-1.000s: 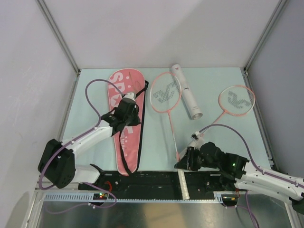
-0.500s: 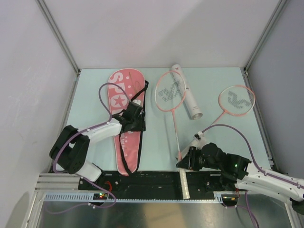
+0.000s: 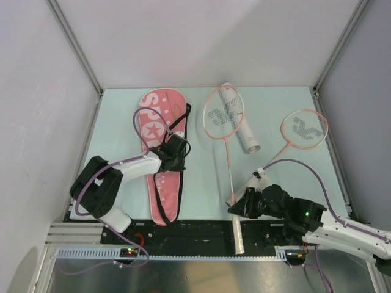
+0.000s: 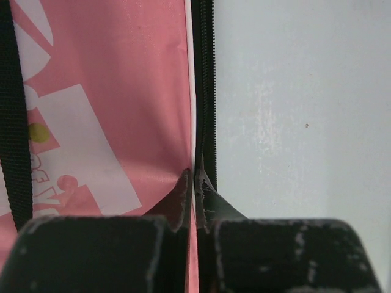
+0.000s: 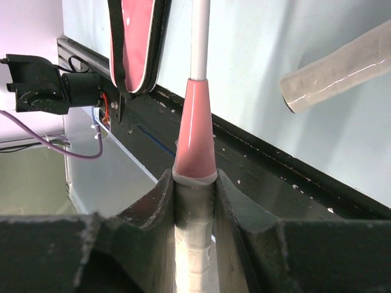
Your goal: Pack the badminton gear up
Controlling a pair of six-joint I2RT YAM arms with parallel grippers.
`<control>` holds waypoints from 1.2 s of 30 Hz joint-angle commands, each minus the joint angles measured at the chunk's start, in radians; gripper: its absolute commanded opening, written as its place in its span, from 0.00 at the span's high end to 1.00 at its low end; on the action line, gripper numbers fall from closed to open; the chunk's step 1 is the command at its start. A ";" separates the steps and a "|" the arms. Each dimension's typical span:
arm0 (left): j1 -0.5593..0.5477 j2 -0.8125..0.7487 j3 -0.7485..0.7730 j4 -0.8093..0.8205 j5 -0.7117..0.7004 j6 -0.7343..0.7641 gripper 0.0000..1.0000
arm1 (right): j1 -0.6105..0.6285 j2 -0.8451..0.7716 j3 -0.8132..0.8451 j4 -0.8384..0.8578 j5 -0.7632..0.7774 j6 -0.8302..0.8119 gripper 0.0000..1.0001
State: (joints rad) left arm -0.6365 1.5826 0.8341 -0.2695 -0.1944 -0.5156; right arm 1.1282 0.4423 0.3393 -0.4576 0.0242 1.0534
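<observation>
While left pincer [image 4: 195, 186] pinches the bag [image 4: 116, 91], right pincer [image 5: 194, 178] grips a racket [image 5: 195, 137].

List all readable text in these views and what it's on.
"SPO": large white letters at the far end of the bag, top view; the letters after them are covered.
Small print on the bag in the left wrist view: too blurred to read.
Dotted marks on the strings of the middle racket and the right racket: logos, no readable letters.
Tube: no text legible.
</observation>
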 commanded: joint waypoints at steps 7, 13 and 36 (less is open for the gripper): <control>-0.005 -0.197 -0.003 0.000 0.013 -0.049 1.00 | 0.048 0.045 0.018 0.139 -0.007 0.030 1.00; -0.005 -0.279 -0.008 0.000 0.017 -0.084 1.00 | 0.058 0.047 -0.067 0.272 -0.081 0.156 1.00; -0.005 -0.225 -0.065 -0.006 -0.036 -0.036 0.58 | 0.189 0.376 -0.132 0.752 -0.162 0.224 1.00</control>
State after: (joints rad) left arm -0.6373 1.3109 0.7876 -0.2901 -0.1764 -0.5709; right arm 1.3006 0.8394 0.1902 0.1837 -0.1516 1.2942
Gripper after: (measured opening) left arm 0.376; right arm 0.283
